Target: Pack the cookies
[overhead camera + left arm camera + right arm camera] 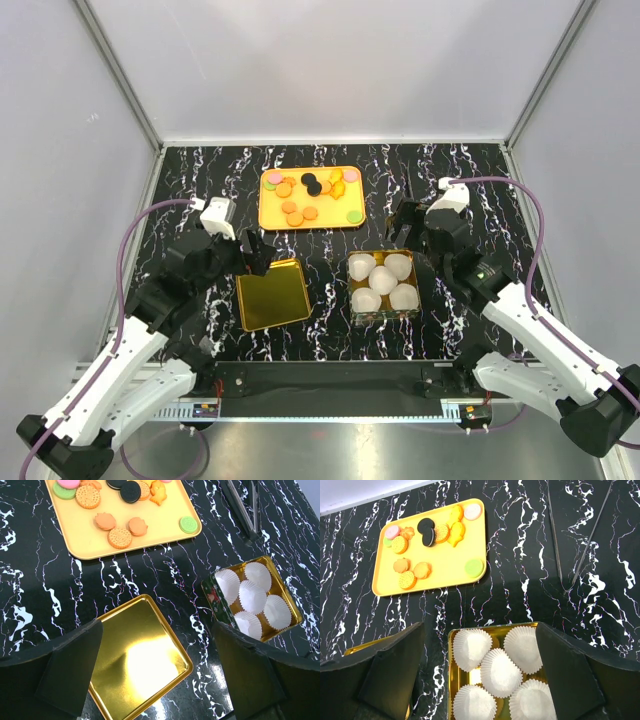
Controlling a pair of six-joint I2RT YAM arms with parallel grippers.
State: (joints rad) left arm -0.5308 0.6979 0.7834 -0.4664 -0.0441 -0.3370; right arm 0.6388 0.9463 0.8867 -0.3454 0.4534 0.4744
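The cookies (300,190) lie on an orange tray (330,205) at the back middle: mostly orange discs, two black, some pink and green. They also show in the left wrist view (120,537) and the right wrist view (400,545). A gold tin (385,317) holds several white paper cups (383,278) and no cookies. Its gold lid (272,294) lies flat to its left. My left gripper (255,255) hangs open and empty above the lid (140,655). My right gripper (408,235) hangs open and empty above the tin's far edge (451,655).
Metal tongs (555,545) lie on the black marbled table to the right of the tray, behind the tin; they also show in the left wrist view (240,505). White walls enclose the table on three sides.
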